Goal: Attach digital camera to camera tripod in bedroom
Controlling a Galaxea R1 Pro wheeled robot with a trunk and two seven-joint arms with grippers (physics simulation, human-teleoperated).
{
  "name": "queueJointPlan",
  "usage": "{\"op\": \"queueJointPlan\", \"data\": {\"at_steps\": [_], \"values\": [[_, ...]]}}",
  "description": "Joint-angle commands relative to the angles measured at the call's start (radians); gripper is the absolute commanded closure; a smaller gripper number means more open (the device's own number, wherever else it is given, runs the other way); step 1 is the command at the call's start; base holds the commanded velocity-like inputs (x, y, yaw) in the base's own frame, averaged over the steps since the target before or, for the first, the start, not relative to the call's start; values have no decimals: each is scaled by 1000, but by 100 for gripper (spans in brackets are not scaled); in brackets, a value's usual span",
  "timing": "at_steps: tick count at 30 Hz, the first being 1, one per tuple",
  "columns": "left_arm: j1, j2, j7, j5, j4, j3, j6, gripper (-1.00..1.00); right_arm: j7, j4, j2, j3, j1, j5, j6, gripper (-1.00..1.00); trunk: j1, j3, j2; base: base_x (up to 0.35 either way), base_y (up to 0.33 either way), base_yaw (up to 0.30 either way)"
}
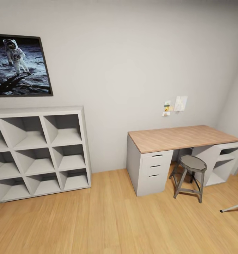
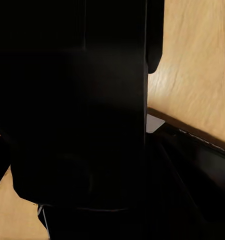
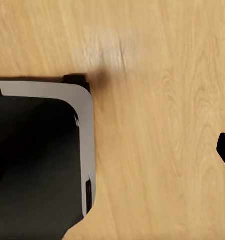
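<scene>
Tripod leg (image 1: 233,207), thin and silver-white with a black foot, pokes in low at the head view's right edge over the wood floor (image 1: 97,218), long axis near level, foot toward the stool (image 1: 191,176) beside the desk (image 1: 178,137). Finger spread on both grippers cannot be told.
</scene>
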Motion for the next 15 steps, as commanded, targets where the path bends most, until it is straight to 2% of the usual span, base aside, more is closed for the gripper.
{"op": "queueJointPlan", "data": {"at_steps": [1,3,7,15], "values": [[-1,-1,0,-2,0,-8,0,100,1,3,-1,-9,0,8,-6,-100,-4,2,6,0,0,0],[0,-4,-1,-29,0,-8,-8,100,0,3,-1,-10,1,7,-10,-100,-11,8,20,0,0,0],[1,-7,-2,-57,0,-7,-14,100,1,3,0,-10,3,7,-15,-100,-27,21,48,0,0,0],[1,-10,-2,-73,0,-8,-17,100,1,3,2,-11,3,7,-18,-100,-57,46,104,0,0,0]]}}
